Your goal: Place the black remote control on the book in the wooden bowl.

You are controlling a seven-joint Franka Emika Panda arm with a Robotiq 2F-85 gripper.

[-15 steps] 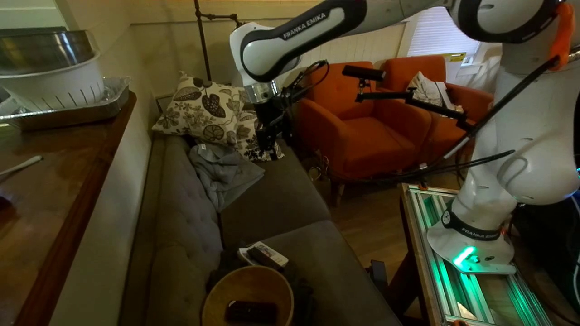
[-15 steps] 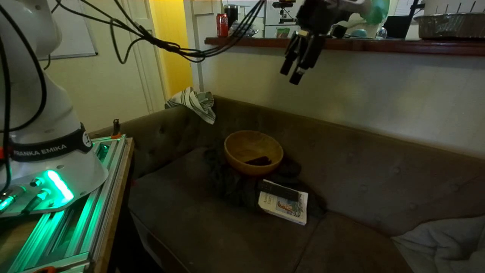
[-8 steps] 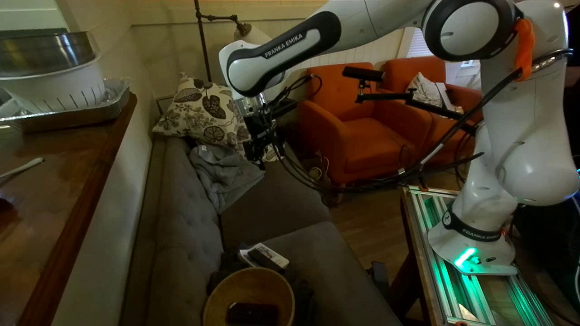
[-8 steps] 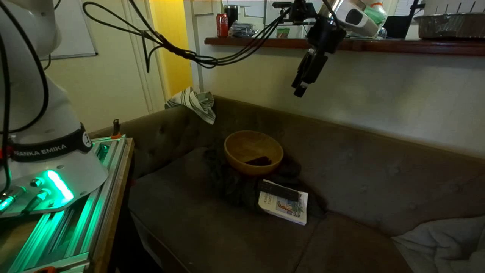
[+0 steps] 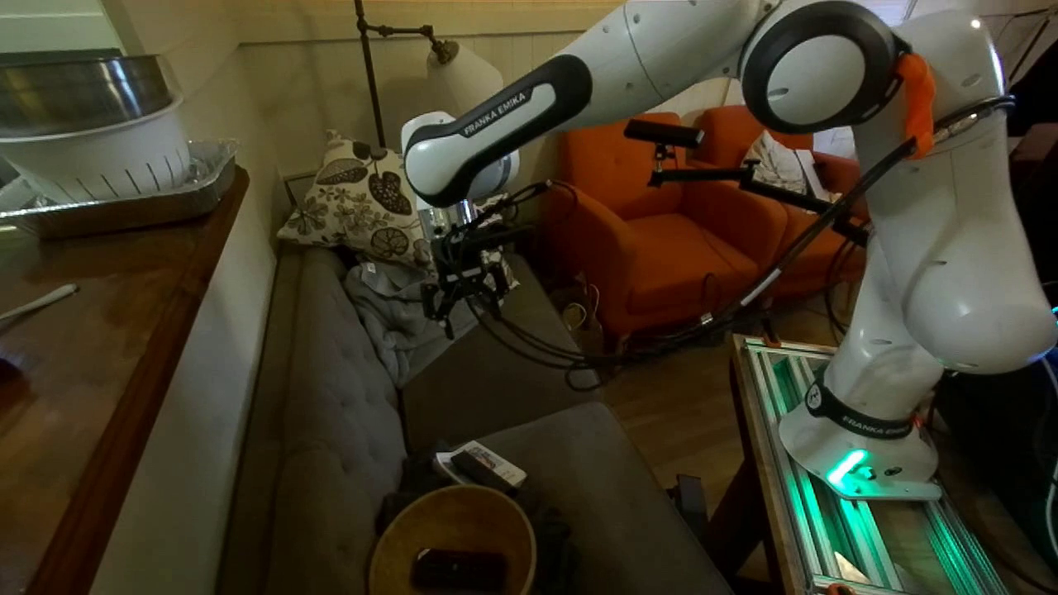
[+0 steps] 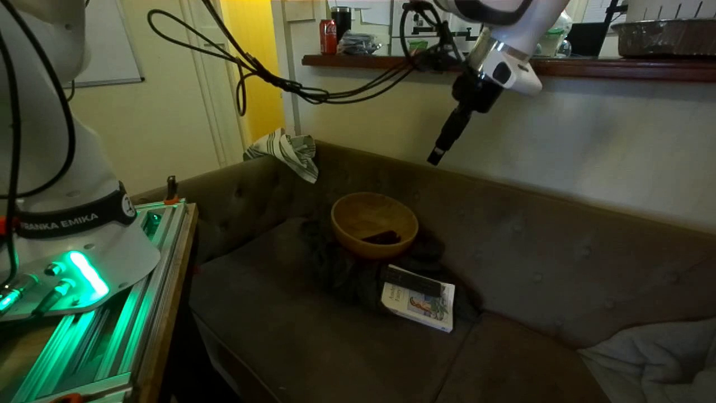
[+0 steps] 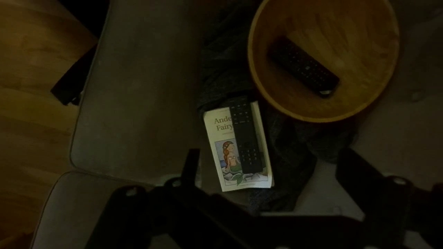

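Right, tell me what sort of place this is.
Probably a home's living room: a grey-brown tufted fabric sofa, an orange upholstered armchair and a white pillow with dark leaf prints suggest it.

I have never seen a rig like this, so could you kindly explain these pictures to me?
The machine is a Franka Emika robot arm with a two-fingered gripper at its end. The exterior views are taken from two places outside the robot; the wrist view is taken from its wrist, so the gripper shows at the bottom of that picture.

Below is a tufted sofa. On it is a book with a mermaid on its cover; a black remote control lies lengthwise on top, hiding part of the title. Beside the book is a round wooden bowl with a second remote inside. A dark, rumpled cloth seems to lie partly beneath both.

Nothing is held: the gripper is open and hangs above the sofa.
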